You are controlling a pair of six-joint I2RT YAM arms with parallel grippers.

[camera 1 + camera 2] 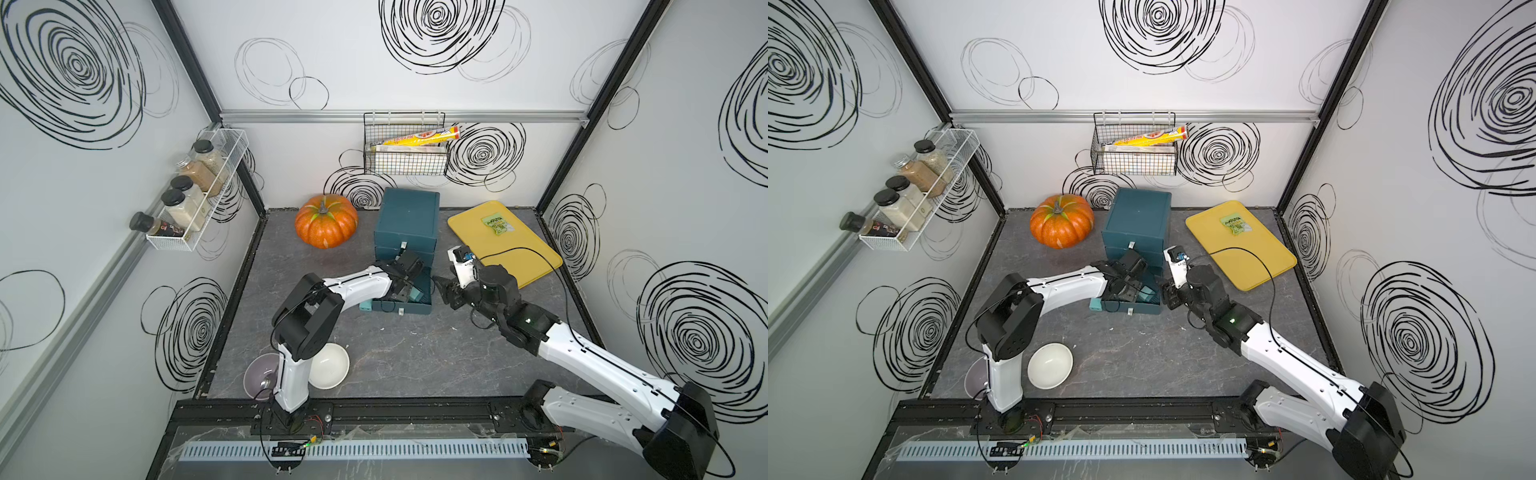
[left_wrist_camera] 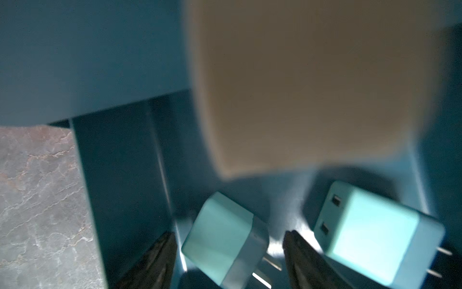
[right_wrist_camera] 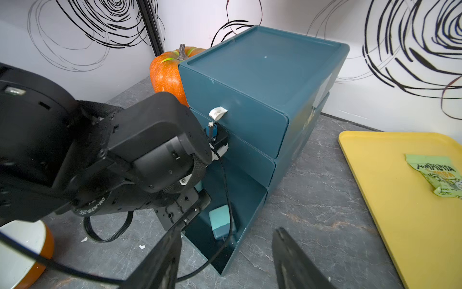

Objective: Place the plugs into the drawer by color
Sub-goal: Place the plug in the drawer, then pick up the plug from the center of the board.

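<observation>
We rate the teal plug (image 2: pixel 217 225) light, hard, slick, best pinched across flat sides; left gripper (image 2: pixel 228 234) and right gripper (image 3: pixel 228 230) stand open, holding nothing.

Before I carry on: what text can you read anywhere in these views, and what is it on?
"DM-J4310-2EC": on the left arm's motor, printed upside down in the right wrist view.
"HIMALAYA": on the green packet on the yellow tray; the first letters are creased and the smaller print is unreadable.
Yellow box in the wire basket: print too small to read.
Dark bottle: label too small to read.
</observation>
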